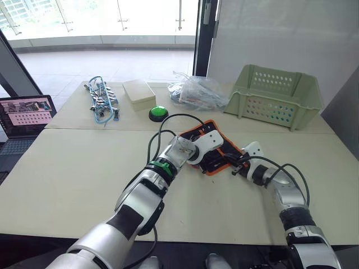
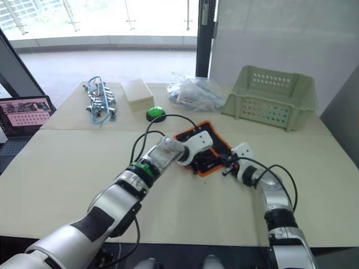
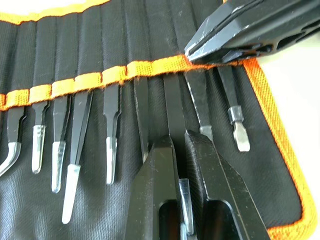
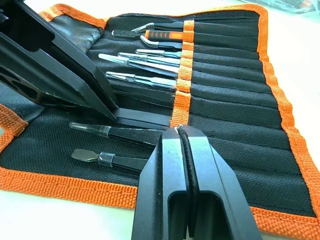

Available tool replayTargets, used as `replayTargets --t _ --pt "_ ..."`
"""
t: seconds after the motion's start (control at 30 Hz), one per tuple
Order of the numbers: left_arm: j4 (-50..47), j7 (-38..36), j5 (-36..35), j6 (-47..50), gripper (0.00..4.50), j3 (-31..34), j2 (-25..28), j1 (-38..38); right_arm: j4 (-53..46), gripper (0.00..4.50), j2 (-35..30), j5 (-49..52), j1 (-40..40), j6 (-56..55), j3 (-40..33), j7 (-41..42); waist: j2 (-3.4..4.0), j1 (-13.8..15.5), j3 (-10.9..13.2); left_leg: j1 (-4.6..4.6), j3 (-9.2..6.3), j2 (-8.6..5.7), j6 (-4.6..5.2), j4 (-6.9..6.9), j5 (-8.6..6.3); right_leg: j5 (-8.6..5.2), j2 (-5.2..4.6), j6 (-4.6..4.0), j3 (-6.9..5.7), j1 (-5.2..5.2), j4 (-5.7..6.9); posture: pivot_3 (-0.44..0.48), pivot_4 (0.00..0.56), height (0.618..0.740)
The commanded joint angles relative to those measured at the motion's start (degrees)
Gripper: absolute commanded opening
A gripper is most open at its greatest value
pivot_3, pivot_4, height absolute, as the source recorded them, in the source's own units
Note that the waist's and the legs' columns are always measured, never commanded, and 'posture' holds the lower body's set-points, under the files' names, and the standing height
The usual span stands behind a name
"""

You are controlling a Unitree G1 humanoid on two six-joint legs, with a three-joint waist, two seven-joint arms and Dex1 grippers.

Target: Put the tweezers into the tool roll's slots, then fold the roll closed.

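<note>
Left gripper (image 3: 182,150): we see our two black fingers clamped on one slim black tweezer (image 3: 176,115), its pale tip showing between them, its shaft running up under the roll's orange band.
Right gripper (image 4: 181,134): our two black fingers are pressed together with nothing between them, tips resting on the orange stitched band (image 4: 181,85) of the roll.
Tool roll (image 1: 208,147): the black fabric roll with bright orange edging lies open and flat on the pale table (image 1: 73,168), both our grippers over it.
Slots (image 4: 225,85): narrow black stitched pockets run in a row across the roll's inner face, behind the orange band.
Tweezers (image 3: 75,145): several slim black pointed tools with silvery tips sit side by side in the roll, shafts tucked under the band; we cannot tell the exact count.
Basket (image 1: 276,95): a pale green perforated plastic basket stands beyond the roll, to our right.
Button (image 1: 158,113): a round green push button sits beyond the roll, near it.
Clips (image 1: 101,101): a blue-and-silver tangle of clips and cables lies well apart from the roll, to our far left.
</note>
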Motion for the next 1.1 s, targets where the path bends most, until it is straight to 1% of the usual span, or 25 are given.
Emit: replayTargets --t 0.03,0.2,0.37,0.6,0.67,0.73,0.83,0.9,0.97,1.0,1.07,1.1 --pt "2.9 -0.5 0.0 -2.7 0.03 0.3 -2.6 -2.1 0.5 0.0 0.1 -1.7 1.7 1.3 1.4 -0.5 0.0 0.0 0.0 0.0 0.0 0.0 0.0 0.0 0.0 0.0 0.0 0.0 0.0 0.0 0.0 0.0 0.15 0.74" --pt "6.6 0.7 0.3 -5.0 0.03 1.2 -3.7 -4.4 -0.8 0.0 0.1 -1.6 2.6 1.9 1.5 -0.7 0.0 0.2 0.0 -0.01 0.0 -0.01 0.0 0.03 0.0 0.0 -0.01 0.01 -0.01 0.0 0.0 0.0 0.15 0.74" --pt "10.3 4.4 0.6 -8.1 0.03 2.8 -4.5 -6.0 -1.7 0.0 0.1 -1.4 3.1 2.5 1.6 -1.0 0.0 0.2 0.0 -0.03 0.0 -0.01 0.01 0.03 -0.01 -0.01 -0.01 0.02 -0.01 0.0 0.0 0.0 0.15 0.74" --pt "11.2 4.9 -2.0 -9.7 0.03 7.2 -5.3 -6.8 -2.1 0.0 0.0 -1.4 3.3 3.0 1.8 -1.0 0.0 0.1 0.0 -0.03 0.0 -0.01 0.01 0.03 -0.01 -0.01 -0.01 0.02 -0.01 -0.01 0.0 0.0 0.15 0.74" --pt "10.6 4.5 -2.5 -9.7 0.81 8.3 -4.8 -6.7 -2.0 0.0 -0.1 -1.5 3.2 3.0 1.8 -0.9 0.0 0.1 0.0 -0.03 0.0 -0.01 0.01 0.03 -0.01 -0.01 -0.01 0.02 -0.01 -0.02 0.0 0.0 0.15 0.74" --pt "10.0 3.9 -2.6 -9.6 1.5 8.9 -4.4 -6.6 -1.8 0.0 -0.2 -1.5 3.1 3.0 1.8 -0.7 0.0 0.0 0.0 -0.04 0.0 -0.01 0.01 0.03 -0.01 -0.01 0.0 0.02 -0.01 -0.03 0.01 0.0 0.15 0.74" --pt "6.5 2.6 -2.1 -7.6 2.42 8.2 -2.3 -5.4 -1.5 0.0 -0.3 -1.6 2.8 3.0 2.1 -0.4 0.0 -0.2 0.0 -0.04 0.0 0.0 0.01 0.02 -0.01 -0.01 0.0 0.02 -0.01 -0.04 0.01 0.0 0.15 0.74" --pt "-1.8 -0.1 -3.4 -1.3 3.11 8.2 -0.3 -2.3 -1.1 0.0 -0.4 -1.6 2.6 3.0 2.3 -0.3 0.01 -0.3 0.0 -0.04 0.0 0.0 0.01 0.02 -0.01 -0.01 0.0 0.02 -0.01 -0.05 0.03 0.0 0.15 0.74" --pt "-14.8 -3.4 -5.0 6.3 3.75 7.6 2.1 2.6 -0.5 0.0 -0.6 -1.7 2.4 2.8 2.4 -0.2 0.03 -0.6 0.0 -0.01 -0.01 0.02 0.01 -0.03 -0.01 -0.01 0.02 0.02 0.0 -0.06 0.05 0.0 0.15 0.74" --pt "-21.6 -3.7 -6.0 9.8 4.06 8.2 3.4 5.0 -0.2 0.0 -0.6 -1.7 2.3 2.8 2.5 -0.2 0.05 -0.9 0.0 0.02 0.0 0.03 0.01 -0.06 -0.01 -0.01 0.03 0.01 0.01 -0.06 0.08 0.0 0.15 0.74" --pt "-33.7 -2.4 -8.9 16.4 4.06 11.6 5.8 8.7 0.4 0.0 -0.6 -2.0 2.1 2.6 2.7 -0.2 0.04 -1.2 0.0 0.06 -0.01 0.07 0.01 -0.12 0.0 0.0 0.04 0.01 0.02 -0.07 0.1 0.0 0.15 0.74" --pt "-37.8 -1.6 -10.1 19.1 4.06 12.9 6.7 9.9 0.8 0.0 -0.6 -2.1 2.0 2.5 2.9 -0.1 0.04 -1.3 0.0 0.05 -0.03 0.08 0.0 -0.12 0.0 0.0 0.05 0.0 0.02 -0.08 0.1 0.0 0.15 0.74"
